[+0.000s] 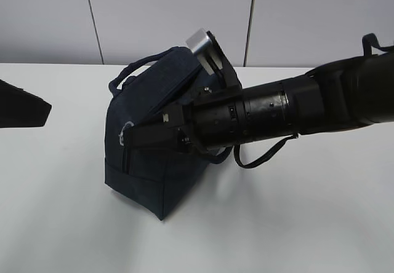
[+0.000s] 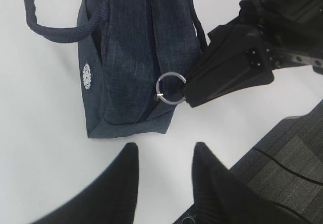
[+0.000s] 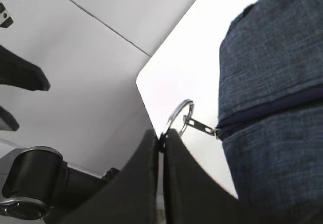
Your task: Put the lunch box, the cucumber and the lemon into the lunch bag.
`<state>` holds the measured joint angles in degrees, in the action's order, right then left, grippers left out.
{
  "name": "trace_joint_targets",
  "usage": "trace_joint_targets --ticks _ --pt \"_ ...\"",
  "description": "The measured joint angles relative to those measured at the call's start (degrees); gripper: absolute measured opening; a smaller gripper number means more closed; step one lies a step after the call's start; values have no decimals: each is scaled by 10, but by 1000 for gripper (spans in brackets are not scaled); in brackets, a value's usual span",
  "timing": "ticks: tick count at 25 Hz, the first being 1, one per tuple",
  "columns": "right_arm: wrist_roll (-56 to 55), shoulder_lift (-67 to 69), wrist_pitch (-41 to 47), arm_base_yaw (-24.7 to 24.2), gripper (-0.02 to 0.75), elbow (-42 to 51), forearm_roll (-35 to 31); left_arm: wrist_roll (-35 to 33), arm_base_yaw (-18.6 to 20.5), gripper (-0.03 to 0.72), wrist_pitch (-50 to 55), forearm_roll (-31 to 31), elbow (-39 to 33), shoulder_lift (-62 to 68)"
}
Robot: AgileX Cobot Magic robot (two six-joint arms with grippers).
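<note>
Pinched together, the jaws of the right gripper hold the rim of the silver ring pull at the end of the zipper on the lunch bag. The left gripper hangs near the bag's end with its jaws partly apart and nothing between them. The bag stands on the white table, left of centre in the exterior view, its zipper looking closed along the top, one loop handle lying out to the side. No lunch box, cucumber or lemon shows in any view, so the bag probably has to be opened first.

The hold is thin: only the fingertips catch the ring, so a pull at an angle to the zipper line could let it slip out. With nothing steadying the soft bag, a pull might also drag or tip it rather than run the slider along.

A small round white logo sits on the bag's side, too small to read. No other writing is visible.
</note>
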<state>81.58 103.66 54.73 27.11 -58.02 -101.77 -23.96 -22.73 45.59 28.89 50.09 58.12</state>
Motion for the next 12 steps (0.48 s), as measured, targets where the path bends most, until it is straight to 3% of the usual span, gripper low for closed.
trace_joint_targets --ticks 12 --pt "-19 -5 -34 0 0 -33 1 0 0 239 -1 1 -1 0"
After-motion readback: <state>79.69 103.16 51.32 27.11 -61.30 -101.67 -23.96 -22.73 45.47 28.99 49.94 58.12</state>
